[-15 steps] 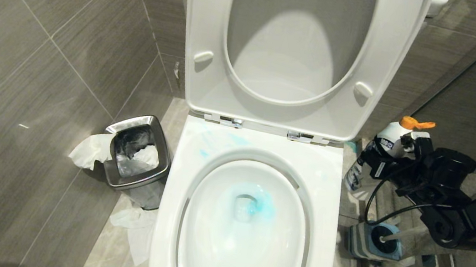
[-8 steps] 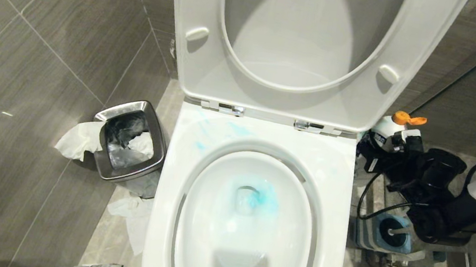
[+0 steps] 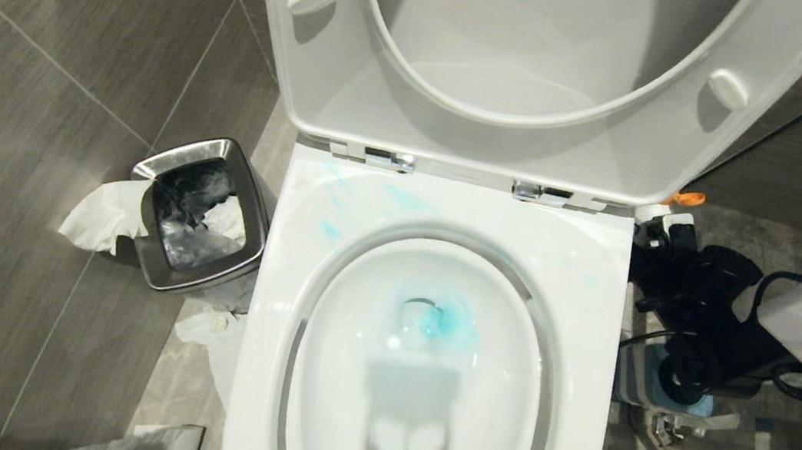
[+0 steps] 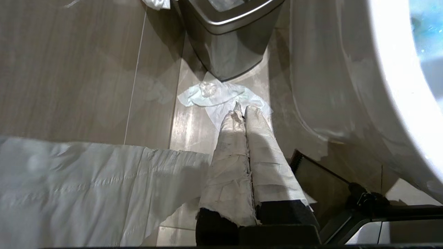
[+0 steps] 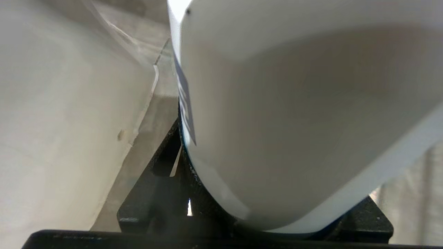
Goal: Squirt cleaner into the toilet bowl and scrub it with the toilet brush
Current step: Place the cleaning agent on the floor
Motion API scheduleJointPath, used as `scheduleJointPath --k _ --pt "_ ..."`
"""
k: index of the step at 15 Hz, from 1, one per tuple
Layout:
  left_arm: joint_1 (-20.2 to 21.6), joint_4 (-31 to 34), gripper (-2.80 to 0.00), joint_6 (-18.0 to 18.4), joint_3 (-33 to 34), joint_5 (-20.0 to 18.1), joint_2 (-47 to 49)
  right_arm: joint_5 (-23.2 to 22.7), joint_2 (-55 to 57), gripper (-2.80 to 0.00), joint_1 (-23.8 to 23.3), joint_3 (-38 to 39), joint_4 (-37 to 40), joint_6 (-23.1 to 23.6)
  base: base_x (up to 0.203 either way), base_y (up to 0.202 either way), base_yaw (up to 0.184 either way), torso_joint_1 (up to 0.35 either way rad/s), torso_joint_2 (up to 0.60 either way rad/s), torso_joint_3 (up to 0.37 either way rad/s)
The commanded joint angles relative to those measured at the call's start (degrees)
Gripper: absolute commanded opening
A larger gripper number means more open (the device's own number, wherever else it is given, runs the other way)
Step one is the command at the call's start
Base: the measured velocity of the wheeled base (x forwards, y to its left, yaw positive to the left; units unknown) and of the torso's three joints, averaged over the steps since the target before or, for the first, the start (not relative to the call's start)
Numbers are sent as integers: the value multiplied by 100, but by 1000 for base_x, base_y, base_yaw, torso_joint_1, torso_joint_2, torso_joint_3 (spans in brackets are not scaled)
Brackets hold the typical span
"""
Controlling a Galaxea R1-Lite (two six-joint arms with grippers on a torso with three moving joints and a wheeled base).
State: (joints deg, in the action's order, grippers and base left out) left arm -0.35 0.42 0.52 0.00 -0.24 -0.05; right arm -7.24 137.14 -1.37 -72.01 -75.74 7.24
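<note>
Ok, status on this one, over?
Left gripper shut, parked. Right gripper holds white cleaner bottle beside white ceramic toilet bowl. Blue cleaner in water. Brush untouched.

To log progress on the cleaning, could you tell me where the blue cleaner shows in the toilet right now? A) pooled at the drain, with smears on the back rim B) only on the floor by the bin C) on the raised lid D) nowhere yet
A: the cleaner tints the water at the drain of the toilet bowl, with pale blue streaks on the rim just under the hinges.
</note>
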Motion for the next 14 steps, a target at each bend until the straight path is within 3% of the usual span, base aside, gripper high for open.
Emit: scheduleJointPath --k 1,14 --pt "0 2 -280 0 9 -2 5 -5 154 -280 42 -374 -30 5 0 0 0 -2 7 -188" --pt "0 2 -280 0 9 -5 5 3 678 -280 216 -1168 -73 -3 0 0 0 -1 0 -39"
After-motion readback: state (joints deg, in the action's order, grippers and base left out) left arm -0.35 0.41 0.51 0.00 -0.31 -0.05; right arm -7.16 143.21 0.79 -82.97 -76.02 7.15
